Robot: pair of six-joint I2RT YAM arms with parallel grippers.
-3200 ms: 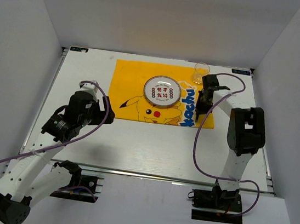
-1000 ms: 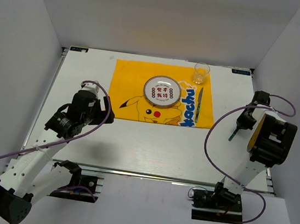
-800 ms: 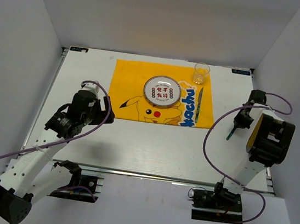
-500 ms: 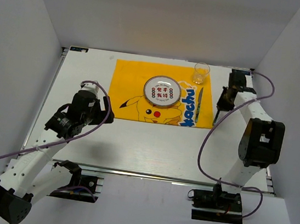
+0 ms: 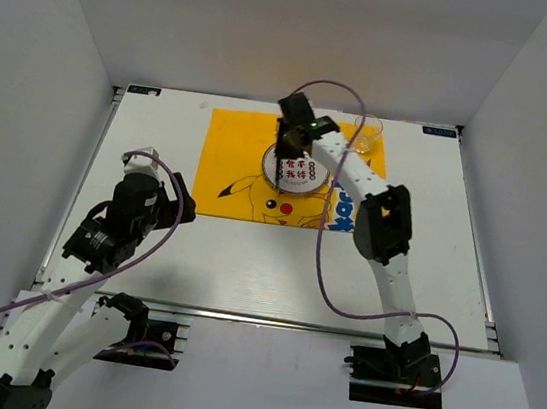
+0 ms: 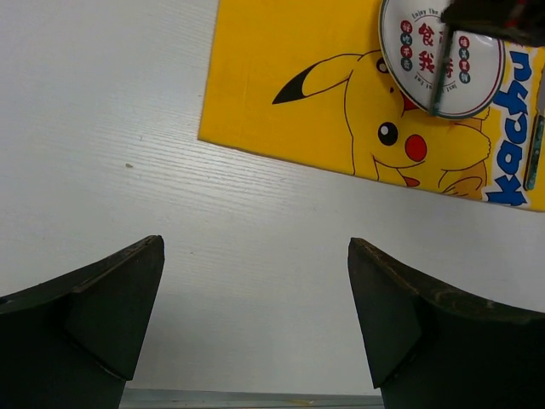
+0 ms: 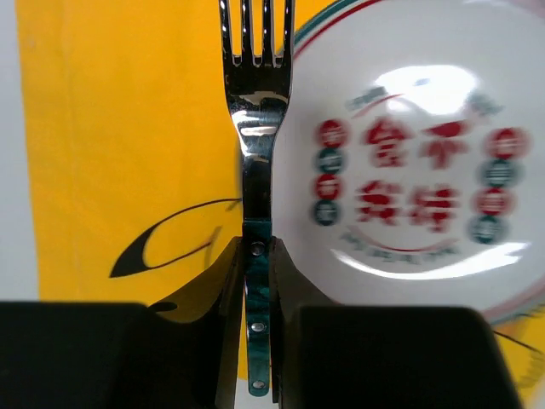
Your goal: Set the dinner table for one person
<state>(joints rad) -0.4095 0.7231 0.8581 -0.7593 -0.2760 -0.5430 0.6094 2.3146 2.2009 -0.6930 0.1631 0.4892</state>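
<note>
Swung over from the table's 3 o'clock side, the right arm now reaches across the setting, and the left arm has drawn back a little. Nearest, the left pincer [image 6: 254, 256] hovers wide open and empty over bare white table [image 6: 111, 170]. Farther on lies the yellow mat [image 5: 235, 149], with the plate [image 7: 409, 128] on it. The right pincer [image 7: 257, 251] is clamped on a fork [image 7: 255, 128] by its handle. The fork's long axis runs 6 to 12, tines at 12, above the plate's 9 o'clock rim. Bare mat just beyond at 9 o'clock looks the likely landing spot. Farthest, a glass [image 5: 372, 132] stands at the plate's 2 o'clock.
</note>
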